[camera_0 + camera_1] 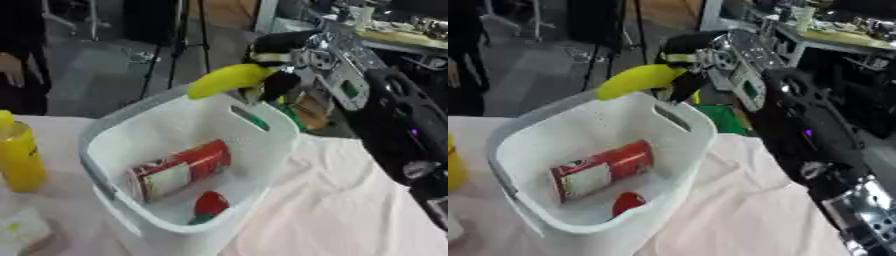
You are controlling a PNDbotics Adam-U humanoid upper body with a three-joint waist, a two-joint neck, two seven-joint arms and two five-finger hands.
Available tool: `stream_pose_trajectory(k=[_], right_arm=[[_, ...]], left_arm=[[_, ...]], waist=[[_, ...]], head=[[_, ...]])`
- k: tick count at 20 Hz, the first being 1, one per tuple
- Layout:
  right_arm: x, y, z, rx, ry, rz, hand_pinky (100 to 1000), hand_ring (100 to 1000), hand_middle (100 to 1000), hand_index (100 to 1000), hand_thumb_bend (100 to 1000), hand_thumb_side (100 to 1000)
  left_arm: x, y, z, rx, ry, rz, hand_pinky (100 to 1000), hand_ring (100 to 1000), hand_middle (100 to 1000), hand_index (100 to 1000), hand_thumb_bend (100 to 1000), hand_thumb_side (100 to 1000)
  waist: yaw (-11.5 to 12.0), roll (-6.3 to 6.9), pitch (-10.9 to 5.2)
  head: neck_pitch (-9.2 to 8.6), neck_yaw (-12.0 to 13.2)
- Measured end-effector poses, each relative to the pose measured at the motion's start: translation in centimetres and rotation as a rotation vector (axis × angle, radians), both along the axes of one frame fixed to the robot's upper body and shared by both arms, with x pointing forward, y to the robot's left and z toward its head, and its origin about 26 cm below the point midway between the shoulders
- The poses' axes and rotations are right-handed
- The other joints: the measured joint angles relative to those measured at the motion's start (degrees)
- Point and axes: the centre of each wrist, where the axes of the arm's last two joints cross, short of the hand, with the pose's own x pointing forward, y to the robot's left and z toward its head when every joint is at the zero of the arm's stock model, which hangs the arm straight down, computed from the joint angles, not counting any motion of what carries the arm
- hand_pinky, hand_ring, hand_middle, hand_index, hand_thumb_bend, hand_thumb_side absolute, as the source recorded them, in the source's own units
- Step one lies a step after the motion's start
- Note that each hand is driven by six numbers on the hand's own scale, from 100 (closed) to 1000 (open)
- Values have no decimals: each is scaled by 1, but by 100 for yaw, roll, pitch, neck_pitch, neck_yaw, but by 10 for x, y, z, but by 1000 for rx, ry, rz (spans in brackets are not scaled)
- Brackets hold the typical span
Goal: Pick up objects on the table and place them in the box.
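Observation:
My right hand (278,75) is shut on a yellow banana (226,80) and holds it above the far rim of the white box (276,131). The banana points left and slightly down over the box opening. Inside the box lie a red can with a white label (179,170) on its side and a small red and green thing (208,205) near the front wall. My right arm (807,135) comes in from the right. My left hand shows in neither view.
A yellow bottle (19,157) stands on the table at the left of the box. A pale pink cloth (341,210) covers the table to the right. A green thing (724,120) lies behind the box. A person's dark sleeve (17,55) is at the far left.

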Motion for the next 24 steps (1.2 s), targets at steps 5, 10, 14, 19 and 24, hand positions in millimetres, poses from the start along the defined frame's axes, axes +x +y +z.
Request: stream_pose_trajectory(k=[5, 10, 14, 19, 24], right_arm=[[-1, 10, -5, -9, 25, 54, 825, 763, 645, 817, 100, 992], [-1, 13, -11, -11, 80, 103, 904, 920, 817, 929, 108, 1000], [0, 13, -12, 2, 112, 101, 923, 956, 892, 987, 163, 1000], [-1, 13, -12, 13, 126, 102, 977, 1000, 1000, 1000, 226, 1000], [-1, 15, -11, 58, 143, 133, 992, 1000, 1000, 1000, 268, 1000]], left_arm=[[0, 0, 1, 0, -2, -2, 633, 512, 606, 750, 100, 977], [0, -2, 2, -7, -6, -8, 633, 513, 605, 750, 100, 977], [0, -2, 2, -8, -6, -9, 634, 513, 606, 750, 100, 977], [0, -2, 2, -8, -6, -10, 634, 514, 606, 749, 100, 977], [0, -2, 2, -8, -6, -10, 635, 514, 606, 749, 100, 977]], waist=[[42, -1, 37], [47, -19, 64], [50, -26, 83], [60, -29, 100], [73, -30, 108]], head=[[0, -6], [0, 8], [0, 14], [0, 15], [0, 16]])
